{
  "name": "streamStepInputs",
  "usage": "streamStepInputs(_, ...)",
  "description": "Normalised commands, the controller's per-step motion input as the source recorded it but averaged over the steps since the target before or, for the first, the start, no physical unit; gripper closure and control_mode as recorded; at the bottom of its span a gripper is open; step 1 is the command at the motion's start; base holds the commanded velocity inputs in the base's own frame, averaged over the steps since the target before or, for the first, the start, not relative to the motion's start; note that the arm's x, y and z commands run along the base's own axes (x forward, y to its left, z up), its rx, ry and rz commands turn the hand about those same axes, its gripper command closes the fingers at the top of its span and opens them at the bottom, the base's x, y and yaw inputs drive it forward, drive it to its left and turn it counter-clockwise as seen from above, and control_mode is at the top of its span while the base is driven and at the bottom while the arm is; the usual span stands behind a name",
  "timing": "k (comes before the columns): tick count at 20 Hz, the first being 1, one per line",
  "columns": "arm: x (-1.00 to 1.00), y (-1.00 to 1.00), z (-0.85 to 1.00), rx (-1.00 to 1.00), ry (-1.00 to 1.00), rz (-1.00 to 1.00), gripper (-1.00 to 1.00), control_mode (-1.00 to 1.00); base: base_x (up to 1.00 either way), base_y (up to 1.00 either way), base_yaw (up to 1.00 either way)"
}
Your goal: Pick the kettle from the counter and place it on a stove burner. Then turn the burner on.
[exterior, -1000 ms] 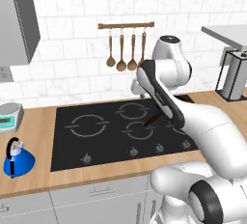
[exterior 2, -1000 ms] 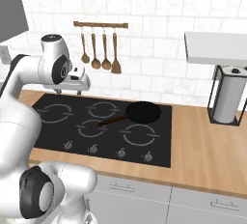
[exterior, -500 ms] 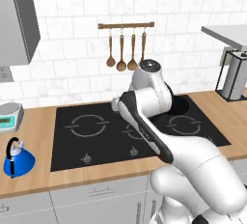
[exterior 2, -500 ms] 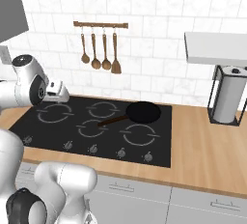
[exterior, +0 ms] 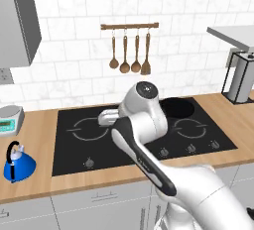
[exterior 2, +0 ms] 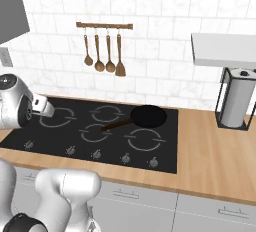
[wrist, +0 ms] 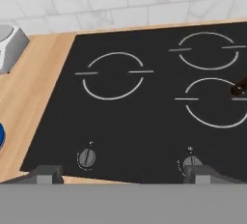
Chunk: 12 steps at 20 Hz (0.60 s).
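Fingers (wrist: 123, 174) stand spread wide with nothing between them, and we see them poised above the front edge of the black cooktop (wrist: 144, 121), over its knobs. Ahead of them lies the large left burner ring (wrist: 114, 75). Out to the left, we find the blue kettle (exterior: 18, 163) upright on the wooden tabletop (exterior: 34, 184), well apart from the cooktop's left edge, below a small kitchen scale (exterior: 10, 119). A black frying pan (exterior 2: 148, 116) sits on the cooktop's far right side.
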Motion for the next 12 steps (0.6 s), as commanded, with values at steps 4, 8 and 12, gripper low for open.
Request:
streamStepInputs(4,-0.16,0.64,0.0,0.02,0.02,0.0,-1.0,-1.0,0.0,0.0,0.0)
streamStepInputs(8,-0.14,0.72,0.0,0.0,0.0,0.0,-1.0,-1.0,0.0,0.0,0.0)
streamStepInputs(12,-0.08,0.7,0.0,0.0,0.02,0.0,-1.0,-1.0,0.0,0.0,0.0)
